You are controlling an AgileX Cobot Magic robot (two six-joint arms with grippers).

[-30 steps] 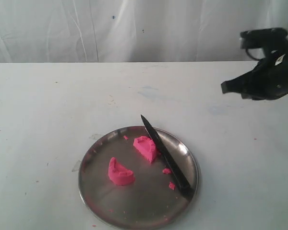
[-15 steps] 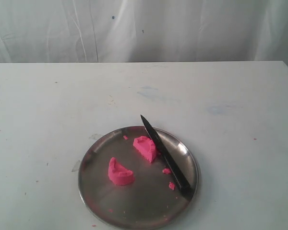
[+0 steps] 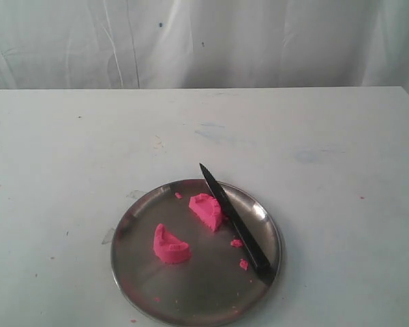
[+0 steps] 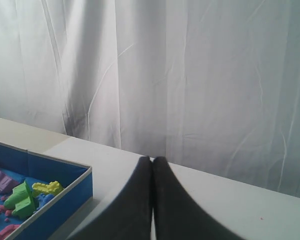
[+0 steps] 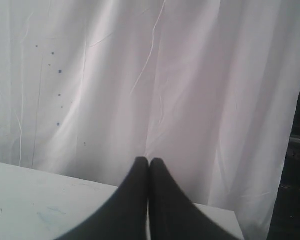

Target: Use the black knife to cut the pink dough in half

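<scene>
The pink dough lies in two half-moon pieces on the round steel plate (image 3: 143, 286): one piece (image 3: 170, 246) at the left, the other (image 3: 206, 210) nearer the middle. The black knife (image 3: 236, 223) rests across the plate's right side, its tip past the far rim and its handle at the near right rim, touching the second piece. Neither arm shows in the exterior view. My left gripper (image 4: 152, 159) is shut on nothing and points at the curtain. My right gripper (image 5: 149, 160) is likewise shut and empty, far from the plate.
Small pink crumbs (image 3: 240, 253) lie on the plate beside the knife. A blue box (image 4: 40, 195) holding coloured moulds and pink bits sits by the left gripper. White curtains (image 3: 204, 41) hang behind the white table (image 3: 313, 150).
The right arm, seen at the right edge one second ago, has pulled out of the exterior view. Dough, knife and plate have not moved.
</scene>
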